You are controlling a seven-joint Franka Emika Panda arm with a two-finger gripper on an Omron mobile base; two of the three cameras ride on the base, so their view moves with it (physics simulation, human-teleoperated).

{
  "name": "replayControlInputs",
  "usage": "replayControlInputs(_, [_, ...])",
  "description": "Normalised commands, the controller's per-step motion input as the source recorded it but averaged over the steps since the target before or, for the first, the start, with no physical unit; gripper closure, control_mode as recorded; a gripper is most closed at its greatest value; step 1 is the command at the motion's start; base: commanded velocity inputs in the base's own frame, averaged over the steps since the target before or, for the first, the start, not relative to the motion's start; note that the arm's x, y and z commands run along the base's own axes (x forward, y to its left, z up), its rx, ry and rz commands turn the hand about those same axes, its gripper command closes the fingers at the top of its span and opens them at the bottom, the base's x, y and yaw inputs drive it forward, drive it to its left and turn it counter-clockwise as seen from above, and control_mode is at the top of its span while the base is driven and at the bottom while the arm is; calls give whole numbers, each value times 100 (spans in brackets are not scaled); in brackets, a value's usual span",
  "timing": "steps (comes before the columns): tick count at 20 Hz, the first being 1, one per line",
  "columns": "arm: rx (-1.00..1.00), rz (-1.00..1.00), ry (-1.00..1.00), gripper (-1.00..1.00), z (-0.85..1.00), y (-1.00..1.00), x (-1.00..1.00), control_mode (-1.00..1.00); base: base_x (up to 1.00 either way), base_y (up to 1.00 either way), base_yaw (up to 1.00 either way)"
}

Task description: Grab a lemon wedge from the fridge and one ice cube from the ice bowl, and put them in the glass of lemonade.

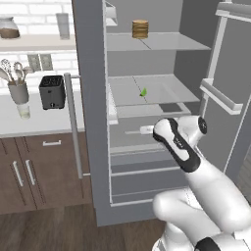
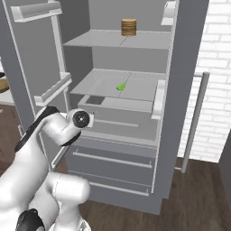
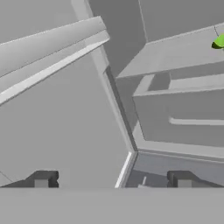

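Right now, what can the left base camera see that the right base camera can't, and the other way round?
Left base view alone: a black toaster on the counter, a grey utensil cup with a small glass below it, brown cabinets, and a jar on a high shelf.

Right base view alone: a white brick wall right of the fridge, and a long handle in front of it.

Both: the open fridge, the green wedge on its middle shelf, and a brown stack on the top shelf.
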Motion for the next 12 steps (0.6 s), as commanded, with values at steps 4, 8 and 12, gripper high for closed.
replayControlInputs(4, [-42,-33,-3,-100,-4,-77,-1,-100,0,0,0])
replayControlInputs(8, [-34,-38,0,-100,0,-83,0,-100,0,0,0])
replayControlInputs(12, [-29,-42,3,-100,19,-89,0,-100,0,0,0])
